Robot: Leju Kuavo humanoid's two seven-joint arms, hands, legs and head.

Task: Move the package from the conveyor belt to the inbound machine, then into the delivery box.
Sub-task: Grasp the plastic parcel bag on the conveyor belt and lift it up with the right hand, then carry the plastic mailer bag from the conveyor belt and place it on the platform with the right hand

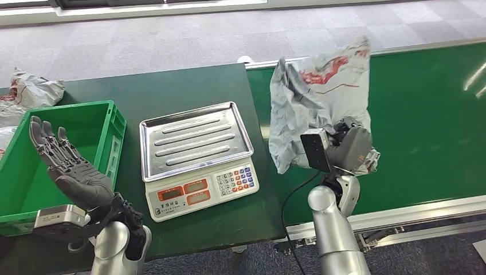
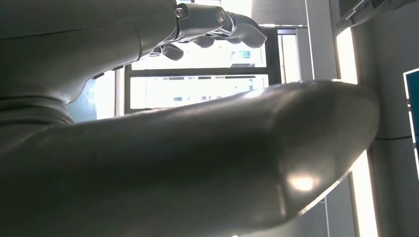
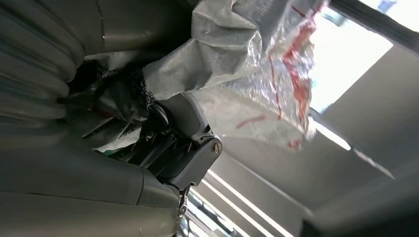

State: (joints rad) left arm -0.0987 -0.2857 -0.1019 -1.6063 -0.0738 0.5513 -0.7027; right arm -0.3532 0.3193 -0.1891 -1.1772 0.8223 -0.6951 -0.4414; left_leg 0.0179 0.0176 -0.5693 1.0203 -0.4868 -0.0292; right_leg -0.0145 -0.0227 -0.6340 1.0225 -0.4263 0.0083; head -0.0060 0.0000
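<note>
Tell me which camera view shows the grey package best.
The head view: the grey package shows nearly whole, gripped by the right hand and held up above the conveyor belt. The right wrist view gives a close, partial look at its crumpled film with red print. The left wrist view adds nothing on it.

Head view looks down from high; wrist views sit close behind each hand, facing up. Head and right wrist share the package.

Grey package with red markings; green crate.
</note>
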